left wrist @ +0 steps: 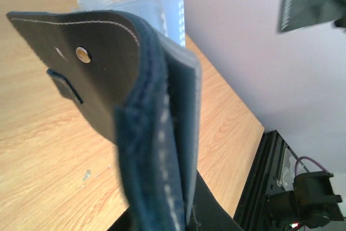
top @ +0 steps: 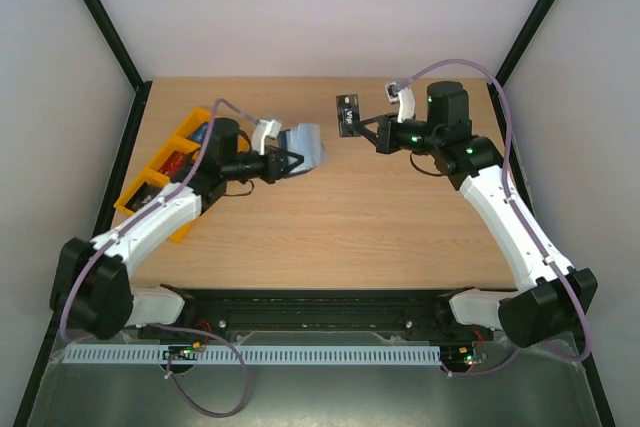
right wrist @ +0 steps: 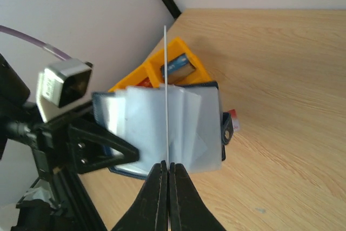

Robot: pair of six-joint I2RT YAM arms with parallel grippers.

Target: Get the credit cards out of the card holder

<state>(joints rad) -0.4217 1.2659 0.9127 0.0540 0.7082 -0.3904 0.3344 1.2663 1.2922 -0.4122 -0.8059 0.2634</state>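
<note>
Top external: left end effector (top: 287, 163) pinched the card holder (top: 306, 145) above the worktop (top: 340, 227) — pockets turned to the right, likely for easy reach.
Right end effector (top: 360, 125): squeezed the dark card (top: 347, 113) — out of its pocket.

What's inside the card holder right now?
Pale see-through pockets fan out of the card holder in the left gripper; no card shows clearly in them. A red-and-white corner peeks past its edge. The card in the right gripper, edge-on, hides a thin strip.
</note>
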